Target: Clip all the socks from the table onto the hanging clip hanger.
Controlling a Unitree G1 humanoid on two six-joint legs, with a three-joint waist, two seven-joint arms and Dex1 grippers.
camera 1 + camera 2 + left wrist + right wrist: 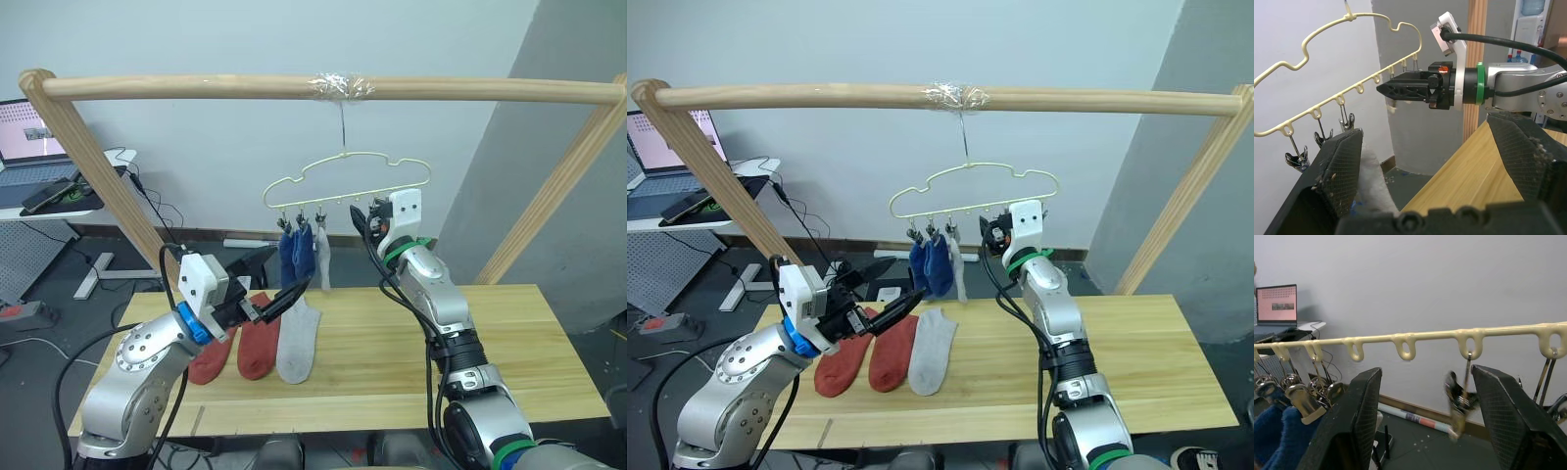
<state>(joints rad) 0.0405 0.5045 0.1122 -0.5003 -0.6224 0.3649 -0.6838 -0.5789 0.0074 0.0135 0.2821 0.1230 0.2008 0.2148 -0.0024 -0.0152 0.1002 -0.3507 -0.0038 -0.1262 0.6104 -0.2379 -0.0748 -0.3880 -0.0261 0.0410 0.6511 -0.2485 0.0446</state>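
Black, mesh-textured fingers of the right gripper [1422,418] are seen spread apart with nothing held, raised to the row of small grey metal clips [1458,399] under the thin pale-yellow wire clip hanger [345,180]; one empty clip hangs in the gap between the fingers. In the head views this gripper is placed at the 3 o'clock end of the hanger's lower bar. The left gripper [290,295] is held lower, at about 8 o'clock from the hanger, its two black fingers parted and empty, pointing toward the hanging socks.

Three socks are already clipped at the 9 o'clock end of the hanger: two blue ankle socks [296,252] side by side and one light grey ankle sock [322,257] just beside them. On the wide pale-yellow wooden plank table [529,343], below the left gripper, three socks are laid flat in a row, touching or nearly so: two rust-red ankle socks [869,360] and a second light grey sock [934,350]. The hanger's hook is taped to a thick round wooden pole [196,88] overhead.
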